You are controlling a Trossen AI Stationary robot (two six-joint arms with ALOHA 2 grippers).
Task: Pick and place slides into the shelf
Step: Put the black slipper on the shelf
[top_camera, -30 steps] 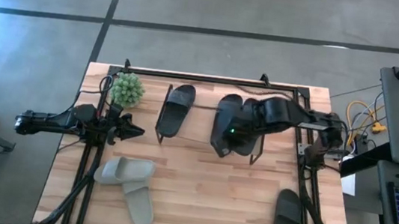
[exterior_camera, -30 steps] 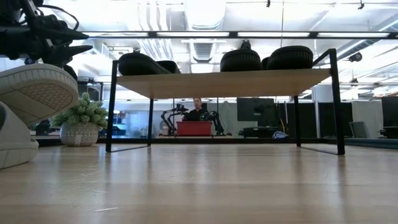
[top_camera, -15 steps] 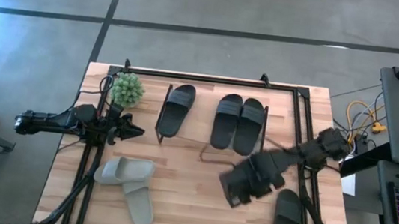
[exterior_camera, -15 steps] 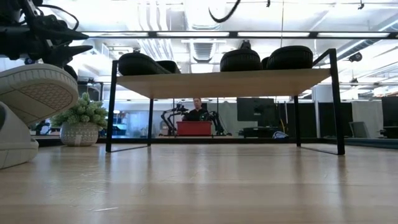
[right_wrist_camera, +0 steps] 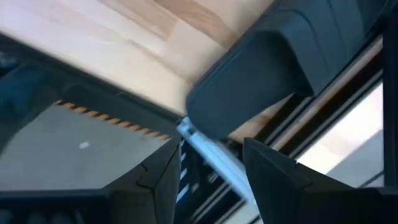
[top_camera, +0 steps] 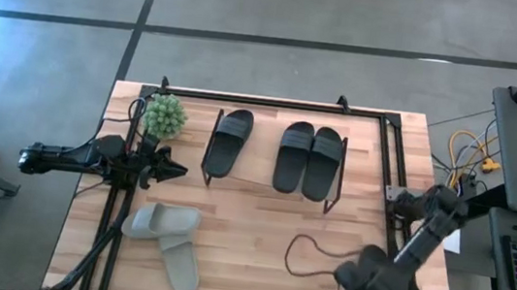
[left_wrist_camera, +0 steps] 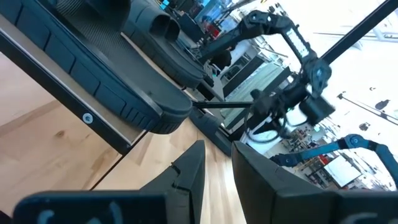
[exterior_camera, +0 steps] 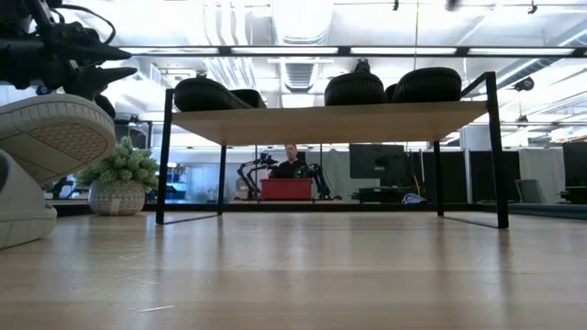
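A wooden bench (top_camera: 250, 222) seen from above, edged by a black rail frame (top_camera: 116, 197), with a dark robot arm at each side.

The shelf (top_camera: 270, 171), a low wooden board on a thin black metal frame, stands at the far middle of the bench. Three black slides rest on it: one slide (top_camera: 230, 142) at its left end, angled a little, and a pair (top_camera: 309, 159) side by side toward its right end. There looks to be room for another between them.

On the bench, near the left front, two pale grey-green slides (top_camera: 167, 242) lie overlapping. A fourth black slide (right_wrist_camera: 261, 81) shows only in the right wrist view, lying by the frame rail just beyond that arm's fingers; from above the arm hides it.

The right arm reaches down to the bench's near right corner. Its right gripper (right_wrist_camera: 208, 162) hovers over that black slide with fingers apart, holding nothing.

The left arm waits at the bench's left edge. Its left gripper (top_camera: 170, 166) is empty, fingers slightly apart.

A small potted plant (top_camera: 164, 115) sits at the far left. A loose cable (top_camera: 310, 253) loops on the bench.

By this count, about half the job is done: three slides shelved, three left to place.
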